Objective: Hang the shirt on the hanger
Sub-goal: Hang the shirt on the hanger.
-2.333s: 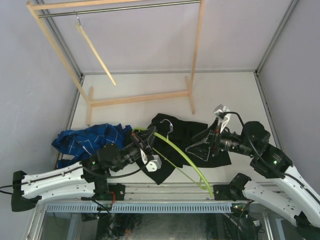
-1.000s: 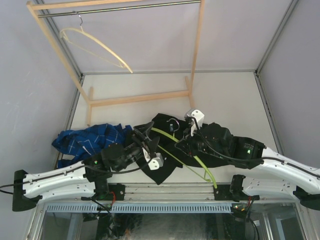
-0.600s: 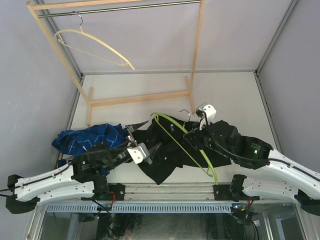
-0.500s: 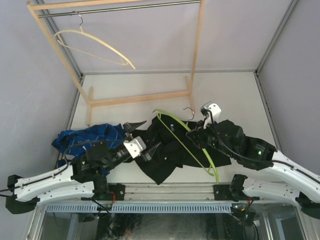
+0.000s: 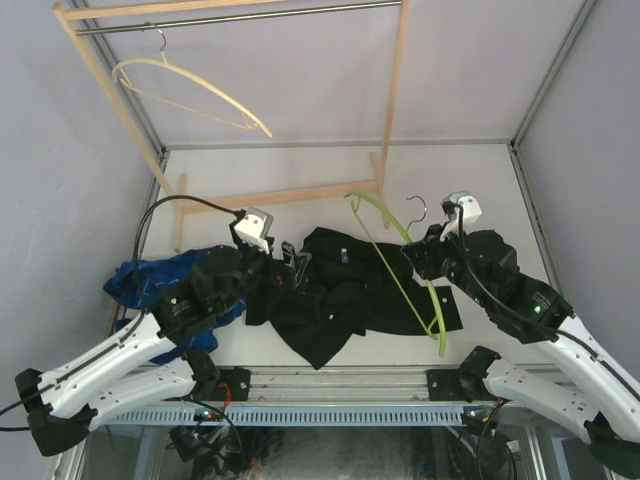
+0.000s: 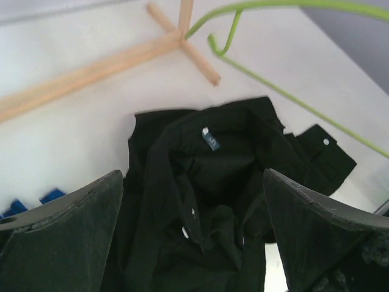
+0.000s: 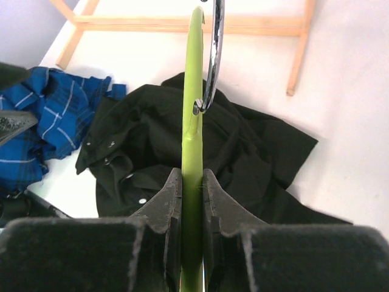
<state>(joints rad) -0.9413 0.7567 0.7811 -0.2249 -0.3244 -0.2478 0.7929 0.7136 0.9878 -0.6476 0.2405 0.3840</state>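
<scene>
The shirt (image 5: 335, 295) lies crumpled on the table (image 5: 470, 190), under the left gripper (image 6: 191, 176), whose fingers (image 6: 67, 225) stand wide apart over its collar. The right gripper (image 7: 192, 182) has its fingers clamped on the hanger (image 7: 192, 91), which is held edge-on above the shirt, hook past the fingertips. A blue plaid shirt (image 5: 140, 285) bunches just outside the left fingers. The wooden rack (image 5: 280, 195) stands beyond both grippers' fingertips, with a pale hanger (image 5: 190, 90) on its rail.

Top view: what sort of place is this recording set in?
Probably a lab test cell, not a home: plain grey walls framed in metal enclose a white table, with a small wooden clothes rack holding one pale hanger.
</scene>
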